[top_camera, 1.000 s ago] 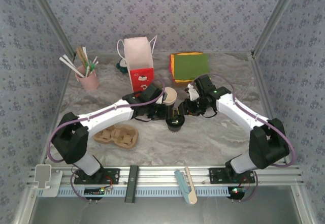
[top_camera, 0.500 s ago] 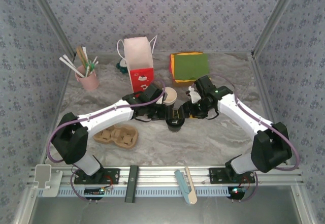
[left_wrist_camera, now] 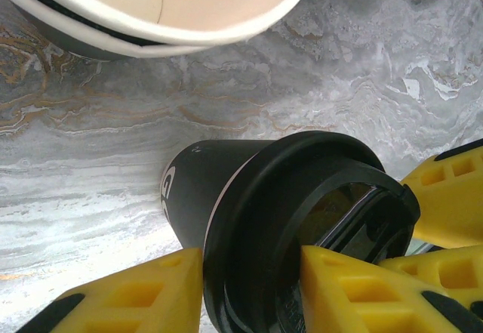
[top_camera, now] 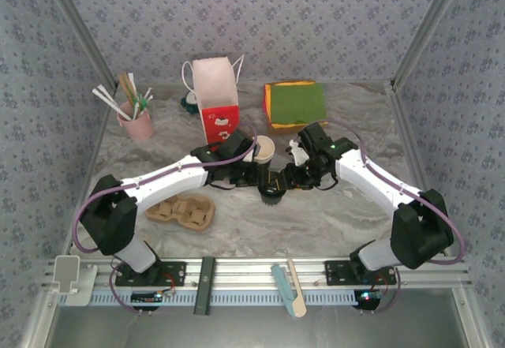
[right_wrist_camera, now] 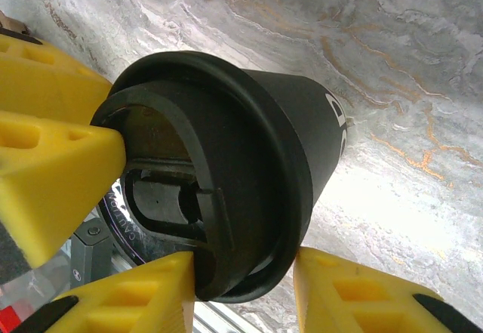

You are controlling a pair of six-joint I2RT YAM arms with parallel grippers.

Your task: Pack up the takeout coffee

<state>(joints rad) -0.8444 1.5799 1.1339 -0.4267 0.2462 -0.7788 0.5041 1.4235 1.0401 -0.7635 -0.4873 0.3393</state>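
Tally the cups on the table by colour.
Dark: 2 (lidded cup, open cup)
Pink: 1 (pink cup)
Total: 3

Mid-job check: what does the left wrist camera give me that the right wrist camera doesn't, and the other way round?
Left wrist, not right: the open cup, white rim and pale inside, just beyond. Right wrist, not left: the sip slot in the lid and the CAUTION lettering beneath it. Both: the lidded cup on the marble table, with the left claw and right claw pinching the lid's edge from opposite sides.
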